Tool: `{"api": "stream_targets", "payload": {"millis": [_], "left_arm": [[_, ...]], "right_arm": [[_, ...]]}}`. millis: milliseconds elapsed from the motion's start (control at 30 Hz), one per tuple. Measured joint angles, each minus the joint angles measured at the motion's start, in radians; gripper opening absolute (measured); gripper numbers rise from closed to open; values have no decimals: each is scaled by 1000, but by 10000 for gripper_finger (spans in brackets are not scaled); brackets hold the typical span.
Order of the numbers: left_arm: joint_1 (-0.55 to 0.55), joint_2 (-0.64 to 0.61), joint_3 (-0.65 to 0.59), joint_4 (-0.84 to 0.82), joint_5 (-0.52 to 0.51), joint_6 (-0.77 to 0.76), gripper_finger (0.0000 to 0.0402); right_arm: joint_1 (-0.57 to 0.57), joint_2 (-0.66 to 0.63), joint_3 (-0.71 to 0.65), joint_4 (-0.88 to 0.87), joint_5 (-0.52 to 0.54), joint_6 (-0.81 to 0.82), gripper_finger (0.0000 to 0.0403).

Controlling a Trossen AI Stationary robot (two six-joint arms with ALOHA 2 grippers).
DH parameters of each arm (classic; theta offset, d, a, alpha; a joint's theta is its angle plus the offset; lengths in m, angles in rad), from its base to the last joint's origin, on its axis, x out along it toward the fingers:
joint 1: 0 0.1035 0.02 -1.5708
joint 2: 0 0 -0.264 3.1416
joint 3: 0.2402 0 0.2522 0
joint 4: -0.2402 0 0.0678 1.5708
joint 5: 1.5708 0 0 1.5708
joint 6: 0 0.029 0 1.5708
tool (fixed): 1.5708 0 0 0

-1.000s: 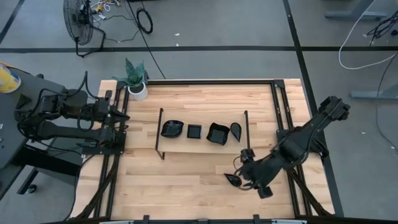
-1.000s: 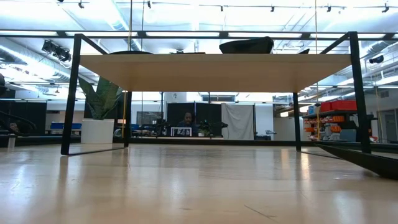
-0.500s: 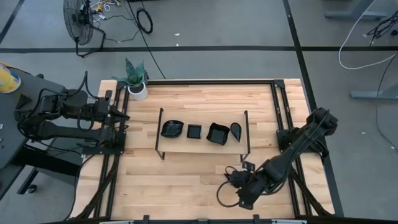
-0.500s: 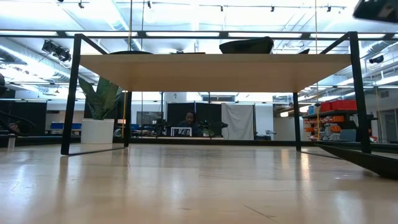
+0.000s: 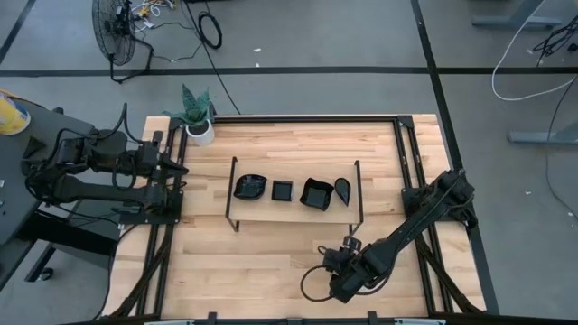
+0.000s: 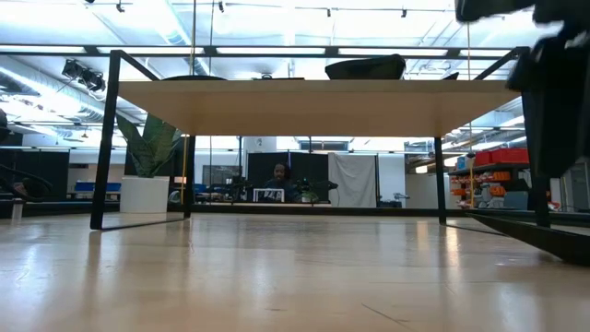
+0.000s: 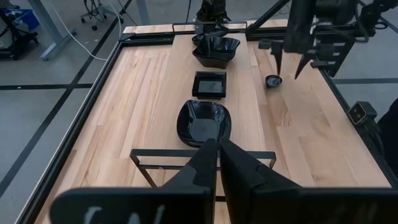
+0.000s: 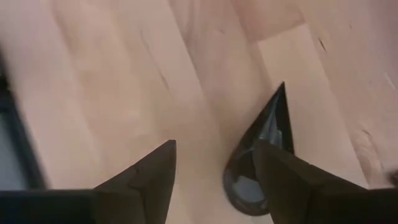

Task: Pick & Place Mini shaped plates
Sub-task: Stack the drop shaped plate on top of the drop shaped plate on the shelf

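Note:
Several glossy black mini shaped plates [image 5: 283, 190] sit in a row on a raised wooden shelf with a thin black frame [image 5: 233, 194]. A small teardrop plate [image 8: 268, 134] lies flat on the table near the front edge. My right gripper [image 8: 214, 146] hangs open over it, pointing steeply down. One of its fingers [image 8: 292, 180] covers the plate's rounded end, and I cannot tell whether it touches. In the left wrist view this gripper [image 7: 289, 76] stands just above the teardrop plate [image 7: 272, 81]. My left gripper [image 7: 217, 155] waits shut at the table's left edge.
A white pot with a green plant [image 5: 200, 131] stands at the table's far left corner. The shelf's black legs [image 6: 103, 138] rise from the table's middle. Black rails [image 5: 405, 153] run along the table's sides. Bare wood lies between the shelf and the front edge.
My right gripper has come down toward the table's near edge and a little leftward, onto the teardrop plate's spot, rolling about its own axis on the way. In the low view it has dropped into the picture at the upper right. The plates have stayed put.

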Motion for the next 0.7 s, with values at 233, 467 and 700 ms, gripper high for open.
{"api": "stream_targets", "payload": {"millis": [233,467,700], "left_arm": [[0,0,0,0,0,0,25],[0,0,0,0,0,0,25],[0,0,0,0,0,0,25]], "right_arm": [[-22,58,0,-39,5,-24,235],[-29,70,0,-34,8,-24,235],[-31,70,0,-27,5,-21,208]]}}
